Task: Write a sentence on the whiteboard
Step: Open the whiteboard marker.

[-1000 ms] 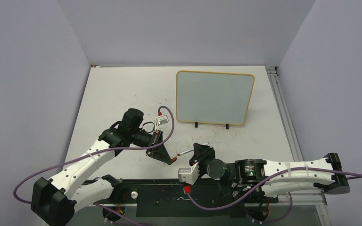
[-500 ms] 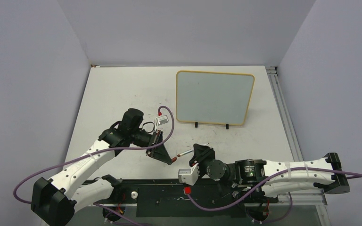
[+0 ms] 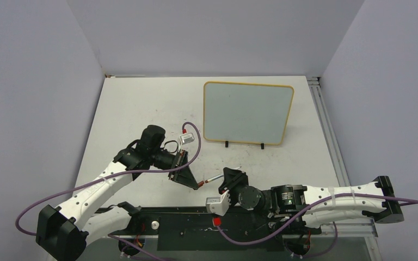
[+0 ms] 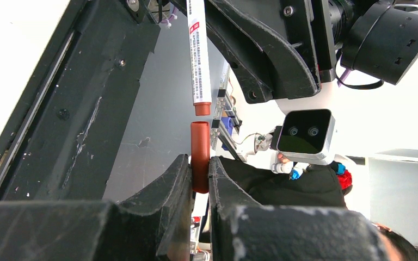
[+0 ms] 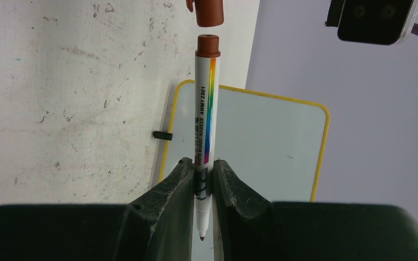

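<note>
Right pincer (image 5: 202, 169) clamps marker (image 5: 205, 109), edged closer to cap (image 4: 200, 152) pinched in left pincer (image 4: 200, 163); small gap.

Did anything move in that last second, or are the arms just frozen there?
Barely. The right arm dipped a little, its right gripper still clamping the marker. The left gripper stayed put, still holding the cap just off the marker's end. The whiteboard has not moved and is still blank.

Whiteboard (image 3: 249, 113) sits just right of centre at the back of the bench (image 3: 141, 106); nearer, marker (image 5: 205, 109) and cap (image 4: 200, 157) (just apart) align end to end.
</note>
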Controlling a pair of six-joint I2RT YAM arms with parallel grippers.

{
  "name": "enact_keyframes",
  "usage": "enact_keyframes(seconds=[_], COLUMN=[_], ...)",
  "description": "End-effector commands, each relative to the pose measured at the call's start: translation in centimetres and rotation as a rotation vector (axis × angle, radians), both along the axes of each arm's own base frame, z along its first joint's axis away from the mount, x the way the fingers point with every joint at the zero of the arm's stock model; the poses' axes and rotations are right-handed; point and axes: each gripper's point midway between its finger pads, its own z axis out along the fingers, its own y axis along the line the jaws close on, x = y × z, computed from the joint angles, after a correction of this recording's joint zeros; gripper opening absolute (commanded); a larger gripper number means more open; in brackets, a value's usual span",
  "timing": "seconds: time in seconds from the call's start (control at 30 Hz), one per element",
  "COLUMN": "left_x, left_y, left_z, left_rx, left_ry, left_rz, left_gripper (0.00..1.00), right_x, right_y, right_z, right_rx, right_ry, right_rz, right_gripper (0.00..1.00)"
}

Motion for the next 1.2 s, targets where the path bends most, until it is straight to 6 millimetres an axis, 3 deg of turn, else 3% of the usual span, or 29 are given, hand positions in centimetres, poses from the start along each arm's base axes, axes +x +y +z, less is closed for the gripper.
enact_keyframes(seconds=[0.0,1.17], left_x=[0.09,-0.08], left_y=[-0.13,-0.48], left_z=[1.18,1.41], left_rx=[-0.049,-0.055], left_ry=[-0.041,-0.047], left_rz=[-0.023,-0.046], left_gripper=[0.0,0.0], right_x=[0.14,-0.28], right_y=[0.02,0.47], right_z=[0.52,0.44], right_rx=[0.024,0.009], right_ry=[-0.014,-0.03], right_rz=[-0.013,0.01], right_gripper=[0.05,0.05])
